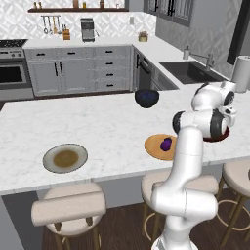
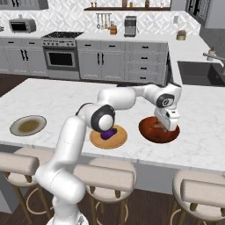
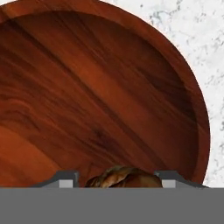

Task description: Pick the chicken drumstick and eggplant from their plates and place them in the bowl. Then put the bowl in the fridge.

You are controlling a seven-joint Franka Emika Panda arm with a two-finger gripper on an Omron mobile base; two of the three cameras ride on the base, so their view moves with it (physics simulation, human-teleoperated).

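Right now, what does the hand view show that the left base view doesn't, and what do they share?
Hand view: the chicken drumstick between the gripper fingertips, over the bowl's wood-grained inside.
Left base view: the eggplant on the orange plate, the bare grey plate, and a dark bowl.
Both: the red-orange bowl and the marble counter.

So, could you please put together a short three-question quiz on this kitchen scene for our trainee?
1. True or false: the eggplant lies on the orange-tan plate.
2. What is between the fingers of the end effector? A) eggplant B) chicken drumstick C) nothing
3. Fill in: the end effector hangs over the red-orange ____.

Key: 1 true; 2 B; 3 bowl.
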